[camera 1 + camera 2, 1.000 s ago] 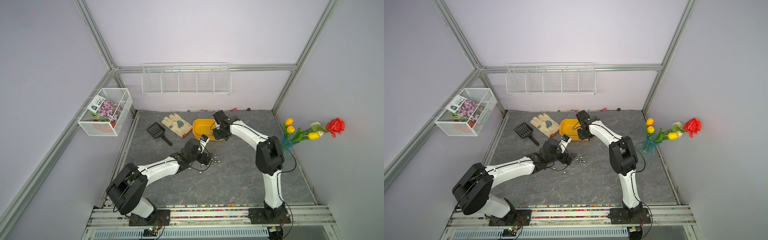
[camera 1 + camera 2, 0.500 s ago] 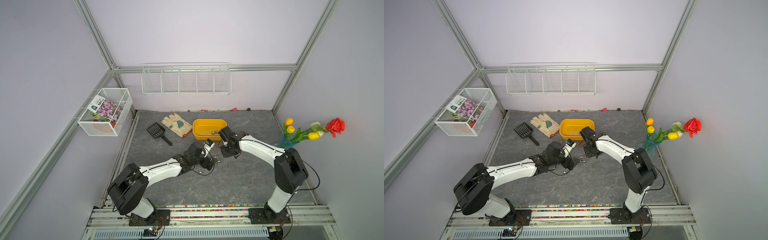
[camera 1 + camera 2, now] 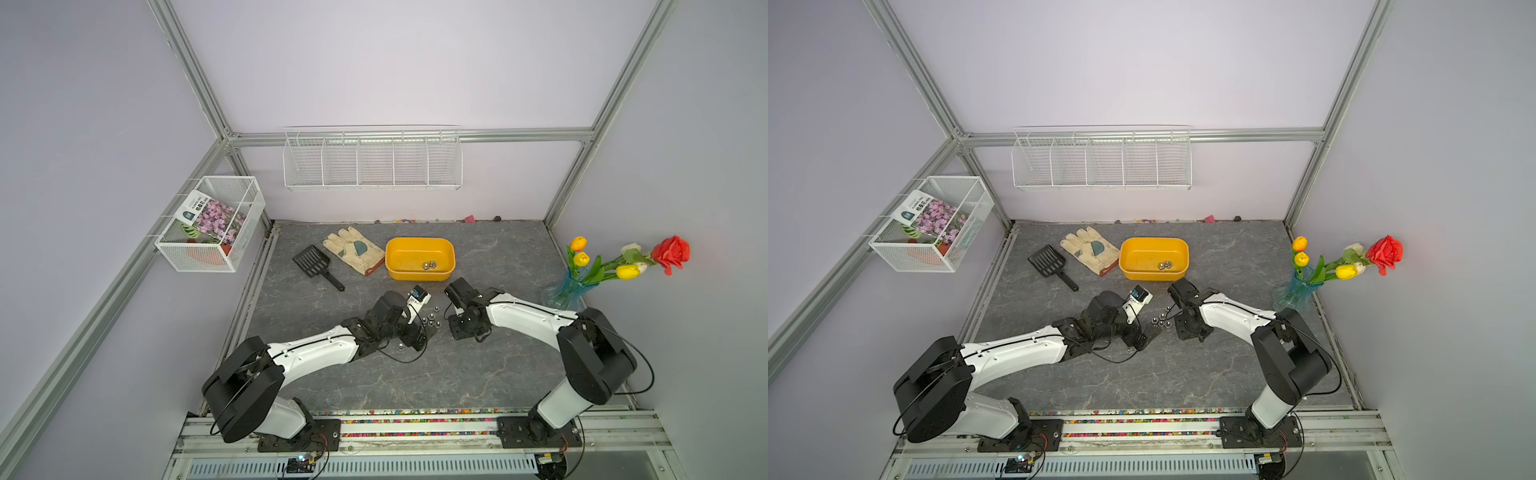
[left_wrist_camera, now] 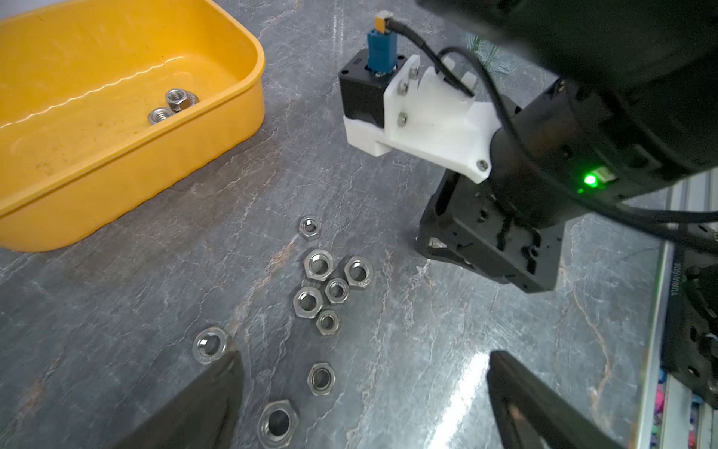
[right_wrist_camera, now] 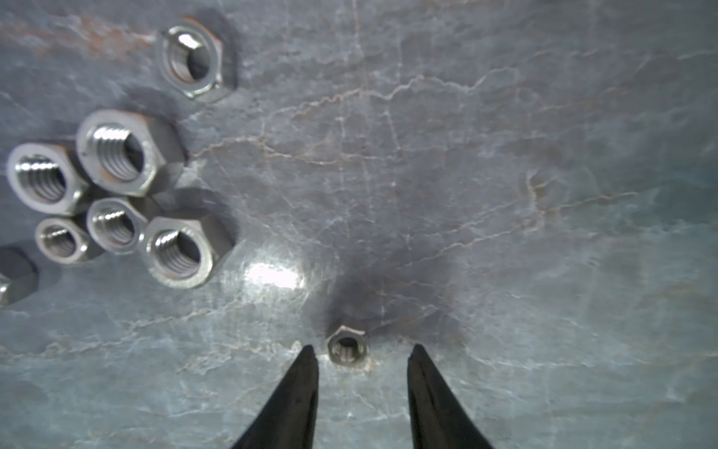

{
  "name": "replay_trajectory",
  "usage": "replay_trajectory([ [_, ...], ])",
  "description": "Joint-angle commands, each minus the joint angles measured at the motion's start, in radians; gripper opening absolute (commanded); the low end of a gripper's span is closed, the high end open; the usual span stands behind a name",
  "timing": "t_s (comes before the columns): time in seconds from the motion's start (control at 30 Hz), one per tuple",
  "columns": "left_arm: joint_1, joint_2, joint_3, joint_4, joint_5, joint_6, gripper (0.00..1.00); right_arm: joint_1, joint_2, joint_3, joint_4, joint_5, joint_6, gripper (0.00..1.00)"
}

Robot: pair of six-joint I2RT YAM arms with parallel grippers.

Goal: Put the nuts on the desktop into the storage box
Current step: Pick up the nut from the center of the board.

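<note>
Since a second ago, the right gripper (image 3: 462, 329) is being brought from the storage box (image 3: 419, 275) down to the desktop (image 3: 498, 249), beside the nuts (image 3: 431, 320), in both top views. From the left wrist, the left gripper (image 4: 363, 357) is being held wide apart near the pile (image 4: 330, 289). From the right wrist, one small nut (image 5: 347, 349) is being framed between the partly parted jaws, not yet squeezed, with nothing in the way.
</note>
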State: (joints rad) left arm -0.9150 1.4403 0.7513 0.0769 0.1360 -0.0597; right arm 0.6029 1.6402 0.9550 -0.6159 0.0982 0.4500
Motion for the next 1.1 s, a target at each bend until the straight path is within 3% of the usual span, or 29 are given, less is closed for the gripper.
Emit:
replay_trajectory([
  [0.0,-0.011,-0.017,-0.021,-0.009,-0.005,-0.020,1.00,0.008,-0.009,-0.022,0.048,-0.018,0.031,0.41],
  [0.67,-0.027,0.000,-0.034,0.003,-0.013,-0.040,1.00,0.020,0.027,-0.042,0.043,0.024,0.048,0.33],
  [1.07,-0.028,0.002,-0.036,0.001,-0.016,-0.042,1.00,0.028,0.038,-0.040,0.037,0.037,0.058,0.18],
])
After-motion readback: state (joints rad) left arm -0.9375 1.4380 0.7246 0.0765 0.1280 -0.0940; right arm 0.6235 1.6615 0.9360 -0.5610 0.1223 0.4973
